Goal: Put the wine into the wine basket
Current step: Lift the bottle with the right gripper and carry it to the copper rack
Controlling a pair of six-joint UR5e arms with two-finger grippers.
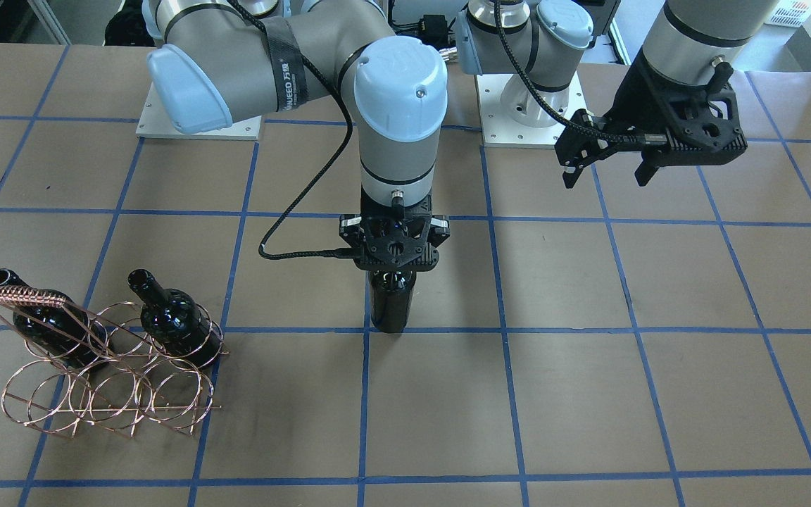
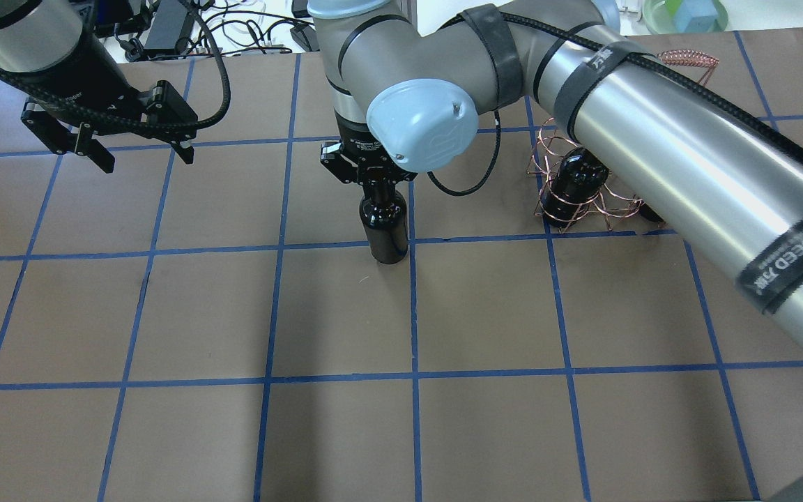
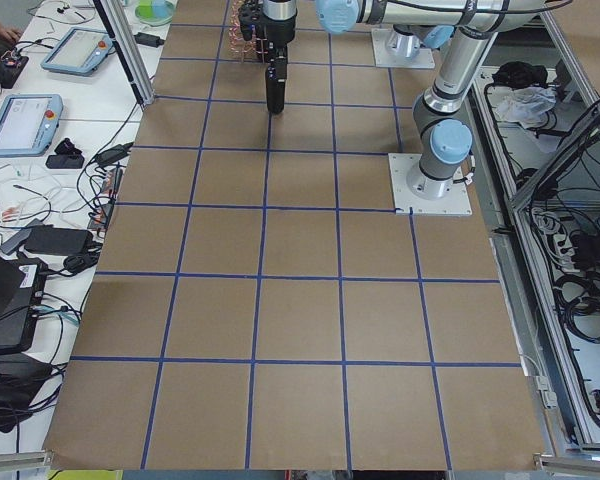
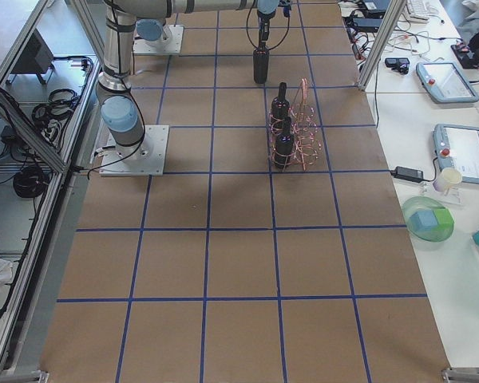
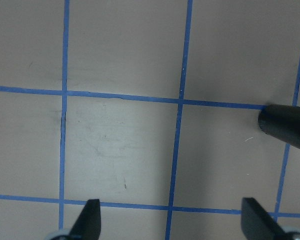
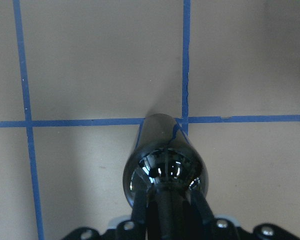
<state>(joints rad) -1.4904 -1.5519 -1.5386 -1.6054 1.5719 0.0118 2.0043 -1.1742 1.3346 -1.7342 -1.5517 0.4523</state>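
Note:
A dark glossy wine bottle (image 1: 390, 306) stands upright at mid-table on a crossing of blue tape lines. My right gripper (image 1: 393, 271) is shut on its neck from above, and the right wrist view looks down the bottle (image 6: 165, 160) between the fingers. Whether the base touches the table I cannot tell. The copper wire wine basket (image 1: 60, 408) sits toward my right side and holds two more dark bottles (image 1: 177, 324). My left gripper (image 1: 606, 169) hangs open and empty above the table on my left; its wrist view catches the bottle (image 5: 285, 127) at the right edge.
Blue tape divides the brown table cover into squares. White base plates (image 1: 198, 130) of both arms sit at the robot's edge. A side bench beyond the basket carries control tablets (image 4: 463, 152) and a green bowl (image 4: 427, 223).

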